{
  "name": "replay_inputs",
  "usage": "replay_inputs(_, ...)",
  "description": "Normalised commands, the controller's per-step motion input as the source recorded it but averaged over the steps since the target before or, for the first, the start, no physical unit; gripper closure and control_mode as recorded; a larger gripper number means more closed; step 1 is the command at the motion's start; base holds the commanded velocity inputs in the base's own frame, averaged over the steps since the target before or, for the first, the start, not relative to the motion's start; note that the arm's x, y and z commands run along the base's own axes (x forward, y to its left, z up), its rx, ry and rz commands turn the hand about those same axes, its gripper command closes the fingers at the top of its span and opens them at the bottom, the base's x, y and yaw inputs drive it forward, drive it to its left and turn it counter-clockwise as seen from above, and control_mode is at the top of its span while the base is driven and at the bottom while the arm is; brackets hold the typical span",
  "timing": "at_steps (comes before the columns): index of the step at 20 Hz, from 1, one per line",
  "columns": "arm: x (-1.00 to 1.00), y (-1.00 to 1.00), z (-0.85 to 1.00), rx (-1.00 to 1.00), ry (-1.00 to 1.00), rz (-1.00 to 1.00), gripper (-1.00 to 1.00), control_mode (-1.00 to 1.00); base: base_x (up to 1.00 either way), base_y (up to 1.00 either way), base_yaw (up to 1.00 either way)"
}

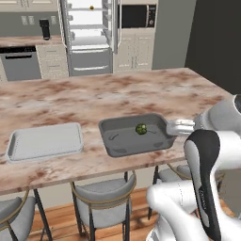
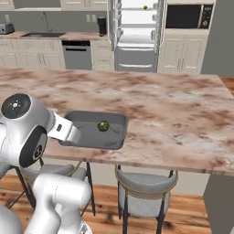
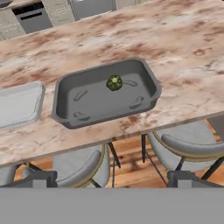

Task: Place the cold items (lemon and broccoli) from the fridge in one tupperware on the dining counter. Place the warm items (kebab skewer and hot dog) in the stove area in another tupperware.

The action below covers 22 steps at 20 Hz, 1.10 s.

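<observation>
With broccoli [image 3: 114, 82] in dark tub [image 3: 70, 114], we risk dropping lemon [image 1: 92, 7] into pale tub [image 1: 19, 153]; gripper [image 3: 112, 178] spread, empty

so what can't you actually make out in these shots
- Lemon: a tiny yellow dot on a shelf of the open fridge in the left base view, too small to confirm.
- Kebab skewer, hot dog, stove area: outside all frames.
- Light tupperware: cut off by the hand view's left edge.
- Fingers: their tips barely rise at the hand view's bottom edge, but they are clearly open.
- Broccoli in the dark tupperware: small, detail blurred.
</observation>
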Motion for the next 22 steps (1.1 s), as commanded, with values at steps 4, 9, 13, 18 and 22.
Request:
replay_inputs(4, 0.00, 0.00, 0.00, 0.00, 0.00, 0.00, -1.00, 1.00, -0.38, -0.61, -0.08)
replay_inputs(9, 0.00, 0.00, 0.00, 0.00, 0.00, 0.00, -1.00, 1.00, -0.12, -0.89, -0.04)
replay_inputs(13, 0.00, 0.00, 0.00, 0.00, 0.00, 0.00, -1.00, 1.00, 0.00, -1.00, -0.02)
replay_inputs(18, 0.00, 0.00, 0.00, 0.00, 0.00, 0.00, -1.00, 1.00, 0.08, -1.00, 0.00)
replay_inputs(22, 0.00, 0.00, 0.00, 0.00, 0.00, 0.00, -1.00, 1.00, 0.28, -1.00, 0.00)
